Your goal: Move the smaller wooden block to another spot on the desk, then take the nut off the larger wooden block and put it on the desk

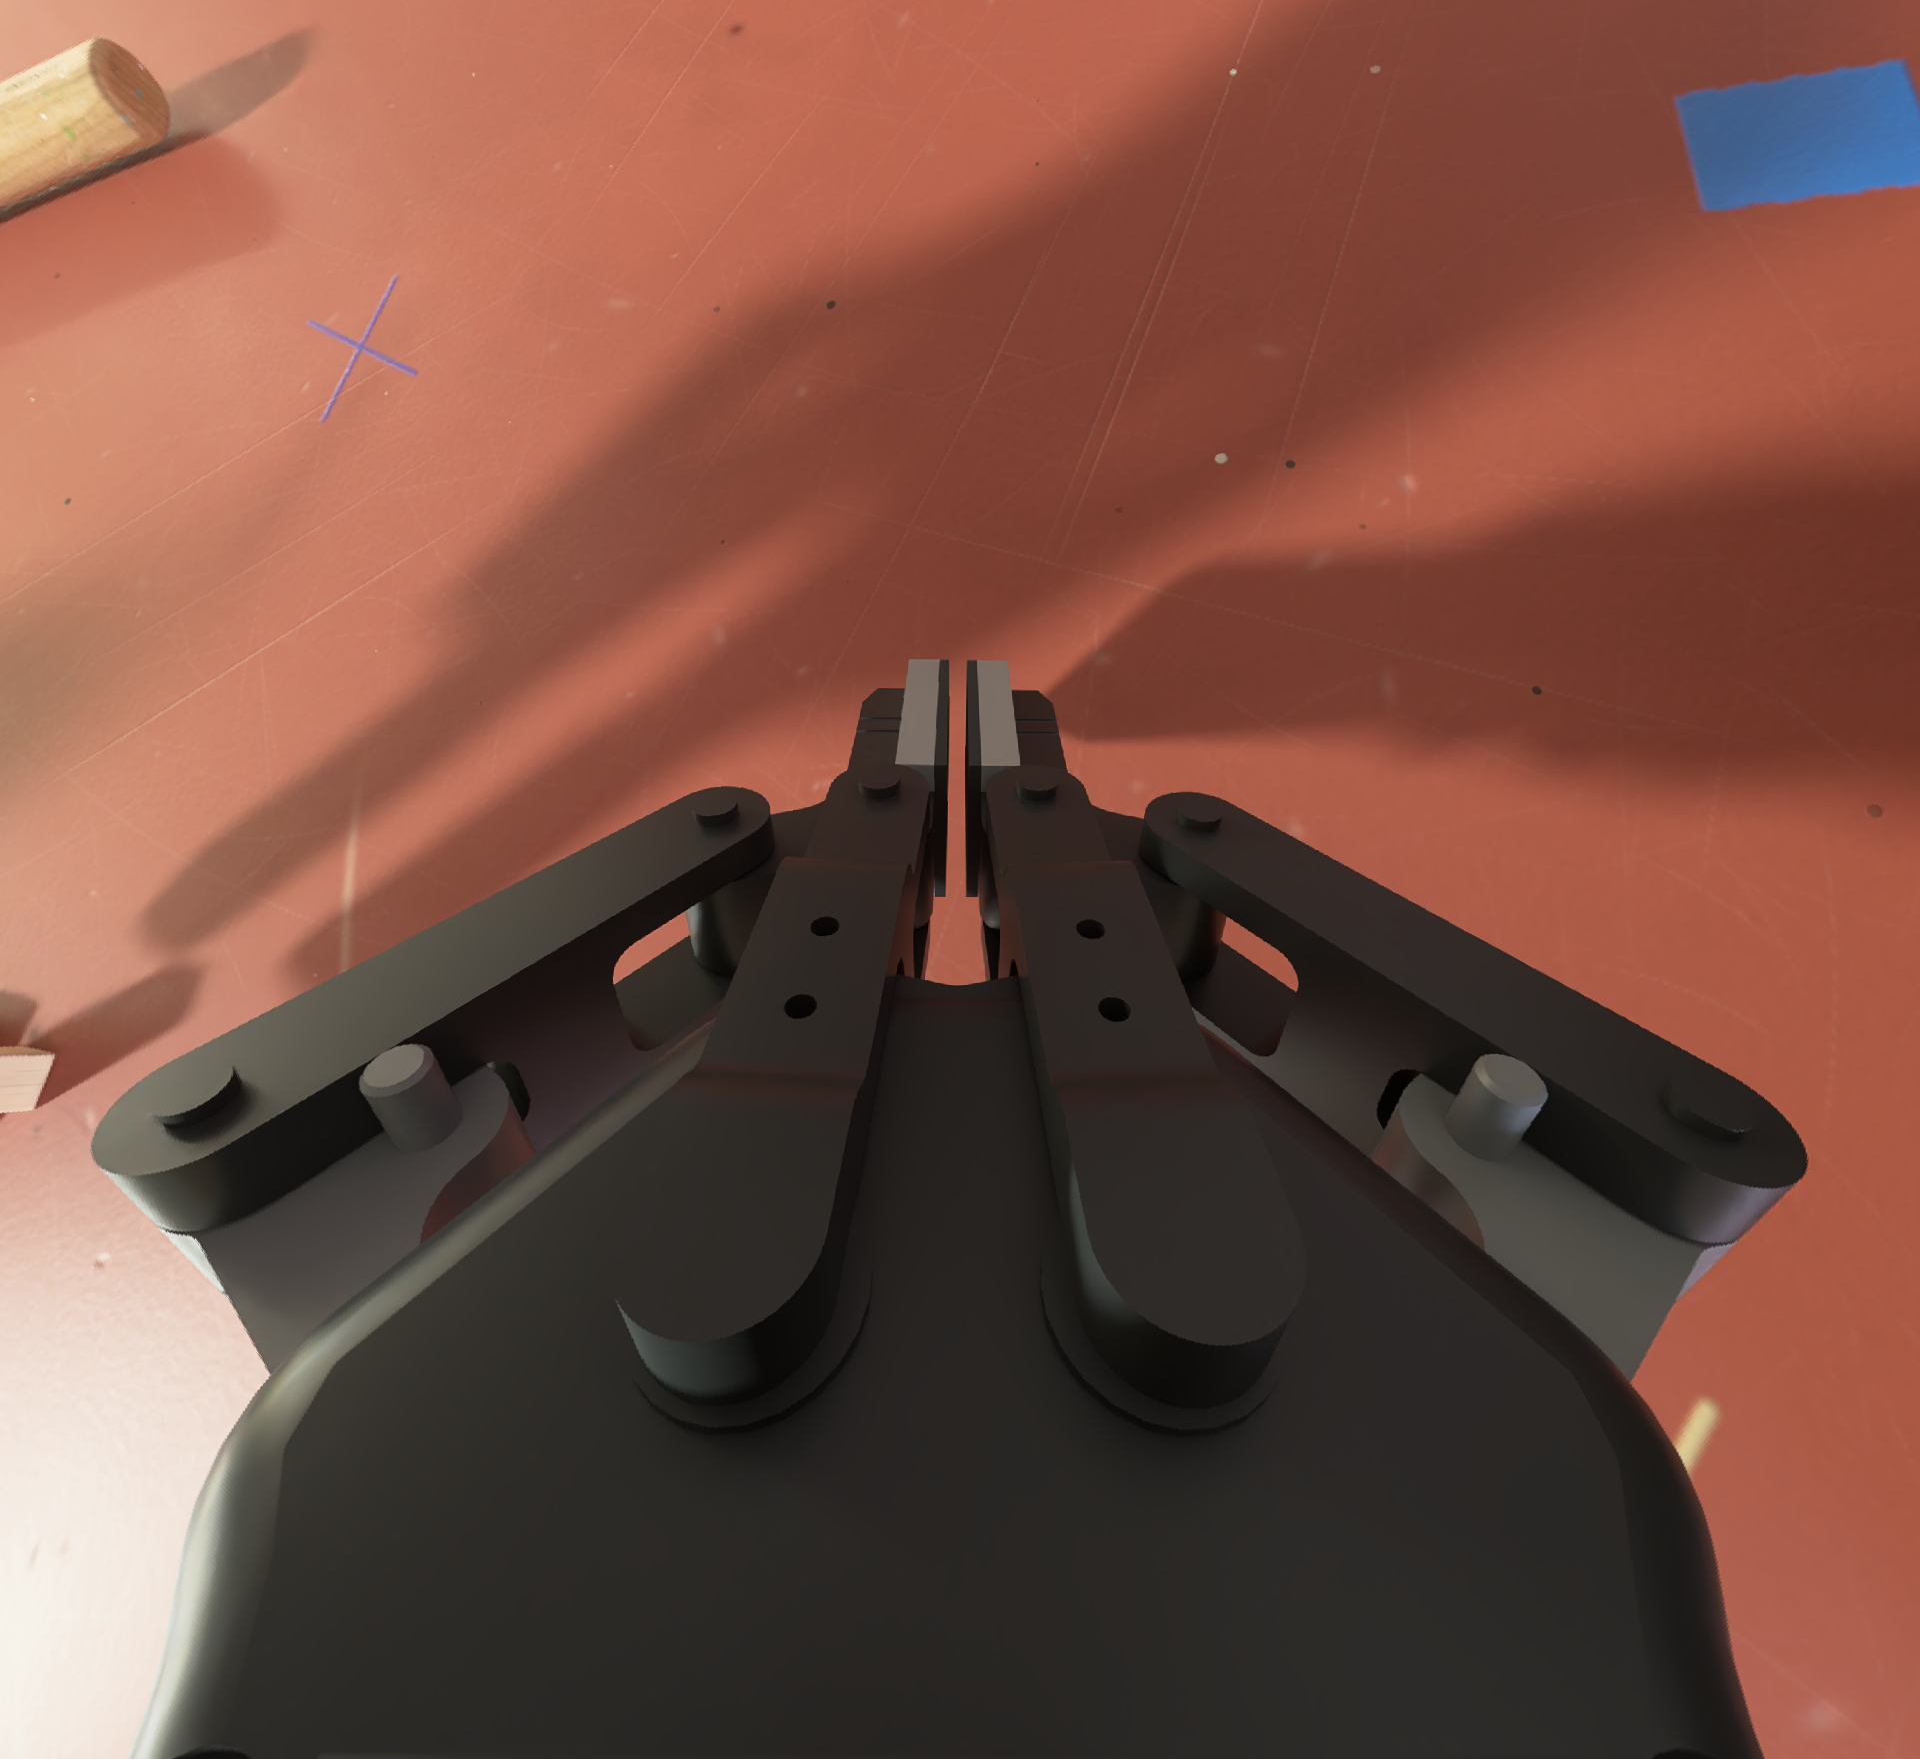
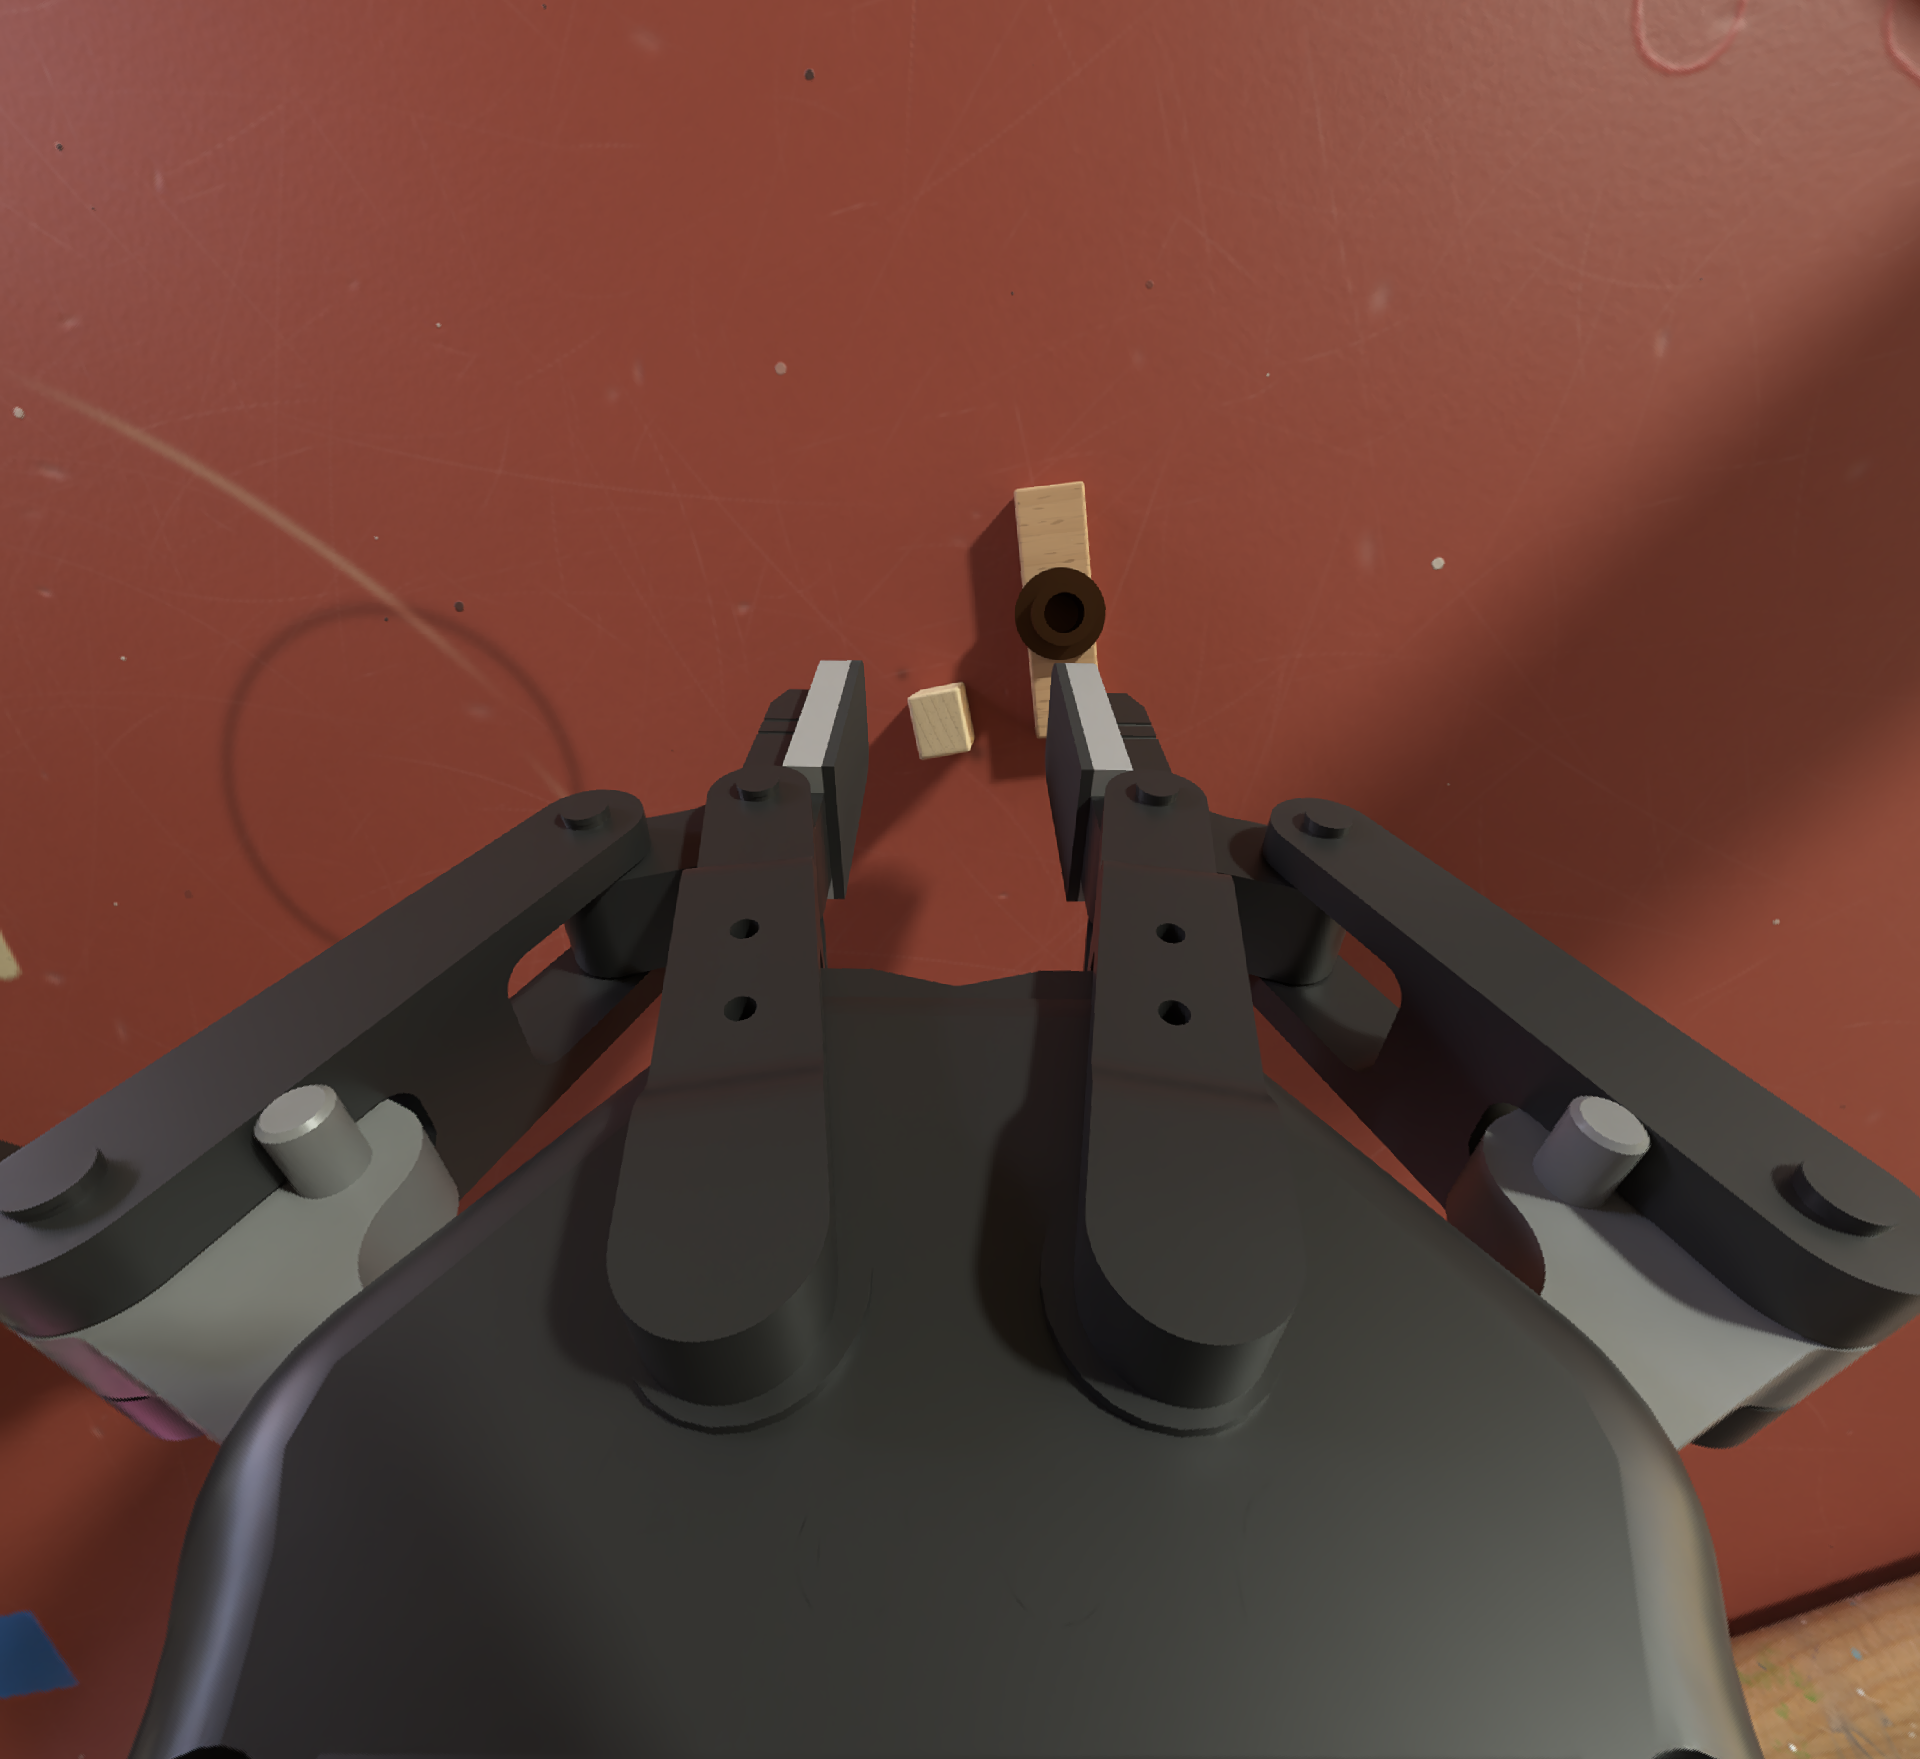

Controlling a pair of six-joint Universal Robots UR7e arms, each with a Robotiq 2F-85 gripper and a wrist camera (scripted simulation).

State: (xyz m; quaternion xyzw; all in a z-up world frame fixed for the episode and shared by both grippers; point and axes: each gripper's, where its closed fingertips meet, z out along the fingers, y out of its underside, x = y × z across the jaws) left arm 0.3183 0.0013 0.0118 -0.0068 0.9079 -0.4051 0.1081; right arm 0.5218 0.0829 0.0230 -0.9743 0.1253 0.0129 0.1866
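In the right wrist view, the smaller wooden block (image 2: 940, 720), a pale cube, lies on the red desk (image 2: 623, 255). Just right of it lies the larger wooden block (image 2: 1051, 530), a long pale bar, with a dark brown nut (image 2: 1062, 613) on its middle. My right gripper (image 2: 956, 707) is open, high above the desk, and the small cube shows between its fingertips. The right fingertip hides the bar's near end. My left gripper (image 1: 957, 707) is shut and empty above bare red desk (image 1: 1039, 255).
In the left wrist view a wooden cylinder (image 1: 73, 120) lies at the far left, a blue patch (image 1: 1803, 135) at the right, a blue cross mark (image 1: 362, 348), and a wooden piece (image 1: 23, 1077) at the left edge. The right wrist view shows a drawn circle (image 2: 400, 774) and the desk's edge (image 2: 1808, 1595).
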